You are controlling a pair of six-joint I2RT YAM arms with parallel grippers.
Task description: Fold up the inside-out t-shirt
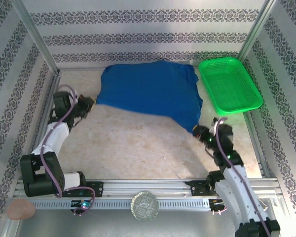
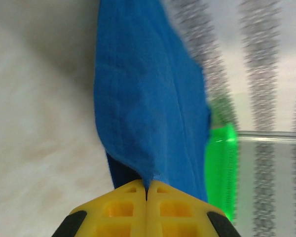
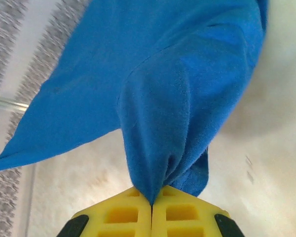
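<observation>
Patterned wallpaper panels enclosed a pale, mottled bench (image 1: 133, 145). Toward its far side lay the blue t-shirt (image 1: 148, 91), spread wide and stretched between the two arms. A green mesh basket (image 1: 229, 84) sat just beside its right edge. At the tip of the left arm (image 1: 56, 133), the yellow left jaws were pressed together on a seam at the shirt's left edge. On the right arm (image 1: 227, 158), the right jaws were clamped on a bunched corner at the shirt's near right, where the cloth was raised above the bench.
</observation>
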